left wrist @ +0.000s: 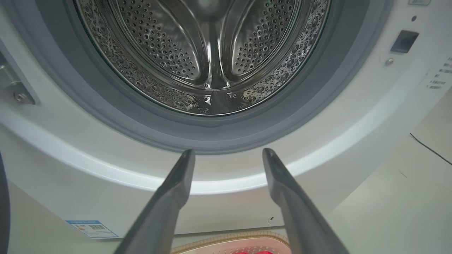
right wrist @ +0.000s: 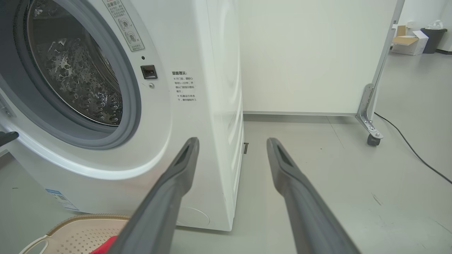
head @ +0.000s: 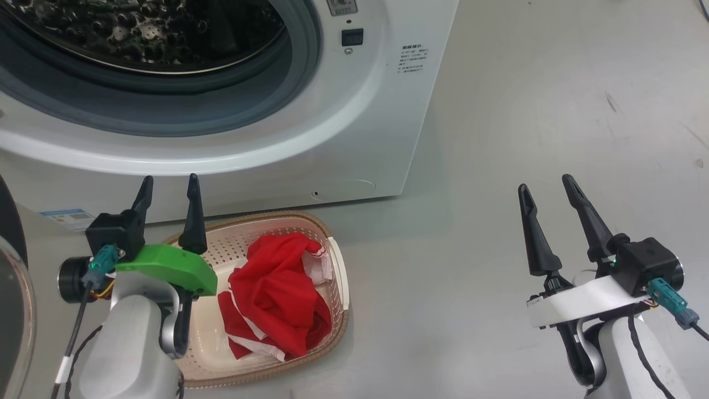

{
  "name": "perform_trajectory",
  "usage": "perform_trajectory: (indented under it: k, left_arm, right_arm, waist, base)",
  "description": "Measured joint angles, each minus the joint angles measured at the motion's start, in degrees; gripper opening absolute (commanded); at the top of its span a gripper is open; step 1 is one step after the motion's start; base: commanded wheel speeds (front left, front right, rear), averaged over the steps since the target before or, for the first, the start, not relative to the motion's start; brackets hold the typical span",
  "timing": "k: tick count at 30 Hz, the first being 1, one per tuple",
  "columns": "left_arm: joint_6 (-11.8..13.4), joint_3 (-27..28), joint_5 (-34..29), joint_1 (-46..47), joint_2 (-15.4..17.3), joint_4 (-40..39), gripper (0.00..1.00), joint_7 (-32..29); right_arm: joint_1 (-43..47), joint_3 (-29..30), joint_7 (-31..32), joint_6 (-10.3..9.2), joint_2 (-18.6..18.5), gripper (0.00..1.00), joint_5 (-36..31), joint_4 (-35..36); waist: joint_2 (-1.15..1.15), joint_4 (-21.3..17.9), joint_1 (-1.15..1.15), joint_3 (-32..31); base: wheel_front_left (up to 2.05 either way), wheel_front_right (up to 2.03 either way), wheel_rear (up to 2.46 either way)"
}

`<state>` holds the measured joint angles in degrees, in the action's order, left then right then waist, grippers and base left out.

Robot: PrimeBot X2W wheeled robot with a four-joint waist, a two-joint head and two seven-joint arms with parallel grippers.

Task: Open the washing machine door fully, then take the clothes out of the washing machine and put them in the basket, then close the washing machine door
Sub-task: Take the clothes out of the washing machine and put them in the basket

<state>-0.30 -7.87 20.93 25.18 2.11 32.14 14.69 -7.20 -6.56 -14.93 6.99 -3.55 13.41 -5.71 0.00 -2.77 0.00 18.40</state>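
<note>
Head view: the white front-load washing machine [head: 343, 111] stood at 11 o'clock, its grey rubber ring [head: 166, 113] and steel drum [head: 144, 33] open to view. No red fabric could be seen in the drum, incl. in the left wrist view, which looked straight into it.

The washing machine door [head: 6, 221] hung at 9 o'clock, just a black edge & curved glass at the frame's border. It was swung wide, prob. to leave the opening free for reaching in.

The basket [head: 339, 277] sat on the grey floor [head: 526, 111] at 6 o'clock, just in front of the machine's base, likely so each carry was short. The clothes [head: 277, 293], red w/ white trim, lay heaped inside it, toward its 3 o'clock side.

The left claw [head: 169, 180] hovered over the basket's 9 o'clock rim, fingers apart, gripping nothing, aimed at the machine's lower front. The right claw [head: 545, 184] sat at 4 o'clock over bare floor, well apart from the basket, fingers also spread & empty, apparently parked out of the way.

Judgement: unloading looked done, w/ closing the door as the step left. The left arm was nearer the door, so prob. the one for it. The door's glass bulge sat close beside that forearm, a possible bump risk.
</note>
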Motion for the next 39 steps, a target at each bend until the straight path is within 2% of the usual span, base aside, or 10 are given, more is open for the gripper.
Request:
perform_trajectory:
  k: [22, 39]
  left_arm:
    - [2.4, -1.6, -4.2, -21.1, 0.1, -13.5, 1.00, 0.0]
    - [3.7, -2.4, -4.8, -29.5, 0.3, -21.5, 1.00, 0.0]
  right_arm:
    - [9.7, 0.8, 0.0, -0.02, 0.7, 1.00, -0.9, -2.0]
    - [12.6, 0.7, 0.0, -0.18, 1.0, 1.00, -1.0, -1.1]
  waist:
    - [0.00, 1.8, 0.00, -11.9]
    - [0.00, 2.6, 0.00, -14.6]
  base:
    - [0.00, 0.00, 0.00]
    - [0.00, 0.00, 0.00]
